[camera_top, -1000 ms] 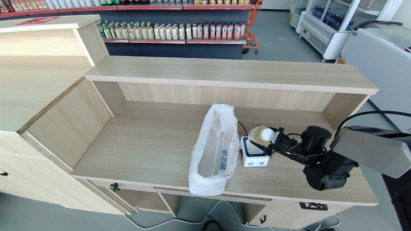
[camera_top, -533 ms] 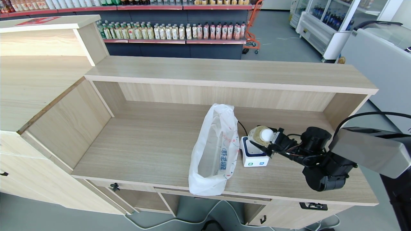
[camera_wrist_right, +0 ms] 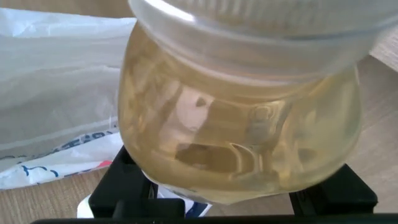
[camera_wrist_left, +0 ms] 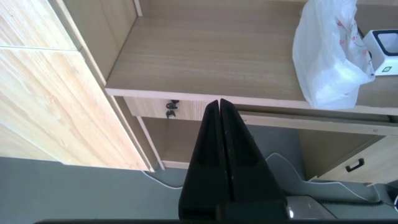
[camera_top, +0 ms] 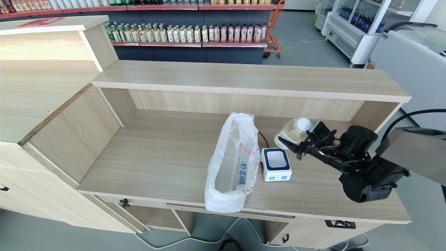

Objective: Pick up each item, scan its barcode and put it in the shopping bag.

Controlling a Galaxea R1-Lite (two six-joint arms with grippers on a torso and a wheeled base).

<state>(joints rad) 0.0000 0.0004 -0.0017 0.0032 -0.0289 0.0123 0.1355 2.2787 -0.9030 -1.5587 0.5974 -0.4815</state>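
A clear bottle (camera_top: 294,131) of yellowish drink with a white cap hangs above the counter, behind and right of the scanner, with my right gripper (camera_top: 299,142) shut on it. In the right wrist view the bottle (camera_wrist_right: 242,118) is right in front of the camera. The white box scanner (camera_top: 275,164) with a dark window sits on the counter beside the white shopping bag (camera_top: 232,162), which stands open. The bag (camera_wrist_left: 328,53) and scanner (camera_wrist_left: 386,46) also appear in the left wrist view, where my left gripper (camera_wrist_left: 219,107) is shut, low in front of the counter's edge.
The wooden counter (camera_top: 160,153) has a raised back shelf (camera_top: 244,78) and a side wall on the left. A black cable runs from the scanner toward the back. Shelves of bottles and coolers stand in the shop behind.
My right gripper has lifted the bottle up and back to the right, off the scanner's window, which is now uncovered. The bag and scanner have stayed put.
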